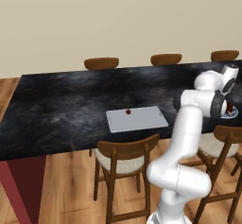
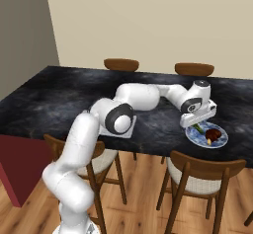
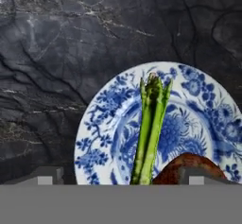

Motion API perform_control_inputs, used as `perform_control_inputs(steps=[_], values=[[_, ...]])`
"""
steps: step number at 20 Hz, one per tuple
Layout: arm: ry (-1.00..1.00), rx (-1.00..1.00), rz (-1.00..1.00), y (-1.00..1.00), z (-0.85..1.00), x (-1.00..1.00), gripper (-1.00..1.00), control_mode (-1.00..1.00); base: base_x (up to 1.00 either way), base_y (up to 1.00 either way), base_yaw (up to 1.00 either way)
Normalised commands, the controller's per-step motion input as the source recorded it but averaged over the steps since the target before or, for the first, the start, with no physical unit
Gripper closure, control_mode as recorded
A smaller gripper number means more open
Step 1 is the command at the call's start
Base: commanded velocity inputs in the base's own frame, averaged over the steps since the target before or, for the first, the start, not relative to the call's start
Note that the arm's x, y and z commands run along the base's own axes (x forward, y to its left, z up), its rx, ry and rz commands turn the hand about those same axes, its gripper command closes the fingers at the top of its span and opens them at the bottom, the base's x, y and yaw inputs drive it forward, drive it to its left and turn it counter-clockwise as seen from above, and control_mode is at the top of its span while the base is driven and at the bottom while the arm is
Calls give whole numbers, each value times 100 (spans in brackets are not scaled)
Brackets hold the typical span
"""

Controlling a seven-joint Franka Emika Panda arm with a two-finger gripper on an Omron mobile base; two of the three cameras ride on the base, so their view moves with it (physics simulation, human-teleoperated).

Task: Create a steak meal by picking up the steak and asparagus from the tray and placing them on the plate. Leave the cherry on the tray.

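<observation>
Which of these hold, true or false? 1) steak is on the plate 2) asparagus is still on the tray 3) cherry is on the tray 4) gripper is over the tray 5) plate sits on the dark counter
1) The steak is on the plate: true.
2) The asparagus is on the tray: false. It lies on the plate beside the steak.
3) The cherry is on the tray: true, near the tray's far edge.
4) The gripper is over the tray: false. It is above the plate; its jaws are open.
5) The plate sits on the dark counter: true.
</observation>
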Motion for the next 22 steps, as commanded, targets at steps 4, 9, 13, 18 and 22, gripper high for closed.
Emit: perform_control_inputs(steps=[4, 9, 13, 18, 22], values=[[-15, -16, 0, 100, 19, -71, -100, -100, 0, 0, 0], [-10, -4, -3, 100, 26, -70, -100, -100, 0, 0, 0], [-7, 0, -8, 97, 30, -55, -100, -100, 0, 0, 0], [-14, 0, -9, 89, 67, -19, -100, -100, 0, 0, 0], [-9, 1, -10, 97, 57, -8, -100, -100, 0, 0, 0]])
